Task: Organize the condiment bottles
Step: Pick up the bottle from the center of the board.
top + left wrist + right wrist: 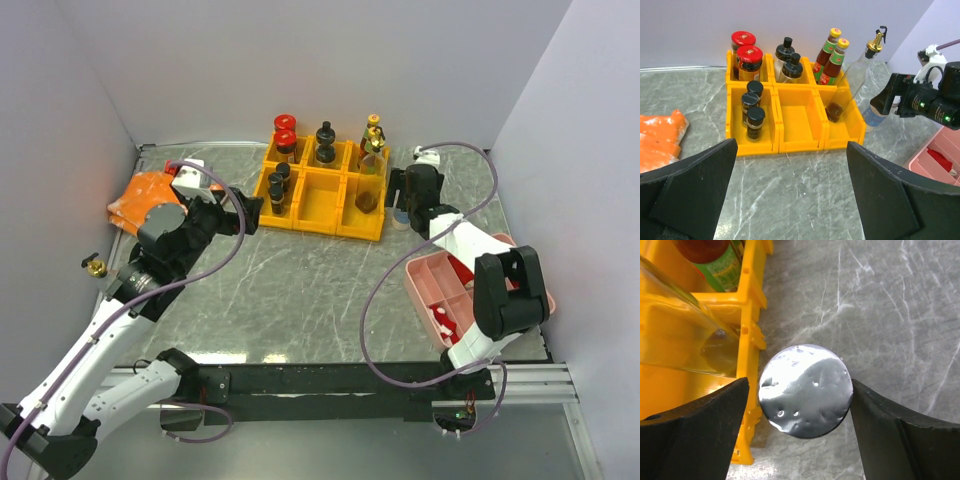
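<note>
Silver-capped bottle stands on the desk just beside the yellow tray, and the right hand, open on both sides of it and holding nothing, should close centred before lifting.

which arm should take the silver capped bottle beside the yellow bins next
Right. Its pincer straddles the silver-capped bottle, one finger on each side of the cap, just right of the yellow bins. The left pincer hangs open at the bins' other end, with the bins in between.
</note>
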